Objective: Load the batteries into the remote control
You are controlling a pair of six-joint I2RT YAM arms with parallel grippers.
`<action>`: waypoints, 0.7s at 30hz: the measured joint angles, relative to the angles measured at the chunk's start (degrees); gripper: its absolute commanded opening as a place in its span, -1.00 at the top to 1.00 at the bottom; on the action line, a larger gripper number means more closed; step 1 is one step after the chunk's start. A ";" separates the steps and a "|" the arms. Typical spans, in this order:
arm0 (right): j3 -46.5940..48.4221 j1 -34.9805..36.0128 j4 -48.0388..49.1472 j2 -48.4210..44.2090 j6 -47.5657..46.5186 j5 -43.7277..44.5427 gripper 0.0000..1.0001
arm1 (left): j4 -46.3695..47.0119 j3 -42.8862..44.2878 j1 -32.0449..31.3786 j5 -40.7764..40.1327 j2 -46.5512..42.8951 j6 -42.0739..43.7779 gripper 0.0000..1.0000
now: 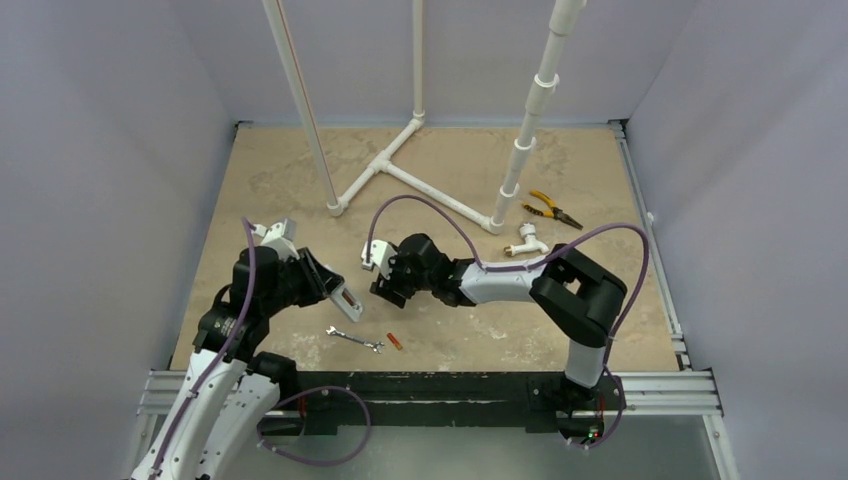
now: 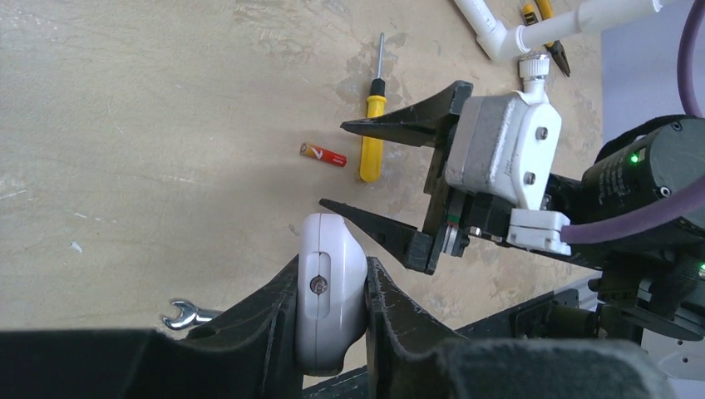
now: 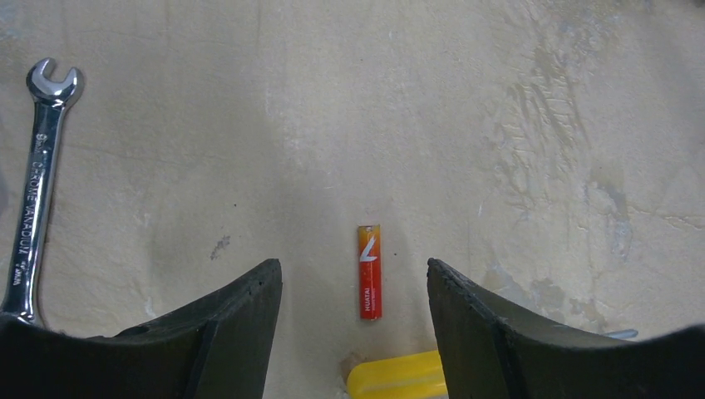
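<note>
A silver wrench is laid flat on the beige table. A yellow-handled screwdriver is also laid there. Yellow-handled pliers are shown near a white pipe frame.

Remote control: smooth white plastic, soft sheen.
Fingers of left gripper: matt black plastic, faintly grainy.
Battery: glossy orange-red wrap, bare metal cap.
Wrench, at 9 o'clock of battery: polished bright metal, stamped lettering.
Screwdriver: glossy yellow plastic handle, metal shaft.
Table: matt beige, mottled, scuffed.
</note>
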 measured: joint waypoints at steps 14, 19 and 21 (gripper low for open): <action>3.63 -3.91 -4.70 4.07 -0.72 -4.31 -0.16 | 1.25 -0.02 0.00 1.77 1.25 0.44 1.00; 4.76 -4.26 -5.60 4.76 -0.74 -4.72 -0.06 | 1.84 -0.02 0.00 2.01 2.05 0.46 1.00; 5.25 -4.26 -5.66 5.25 -0.76 -5.27 -0.01 | 1.84 -0.02 0.00 2.08 2.16 0.46 1.00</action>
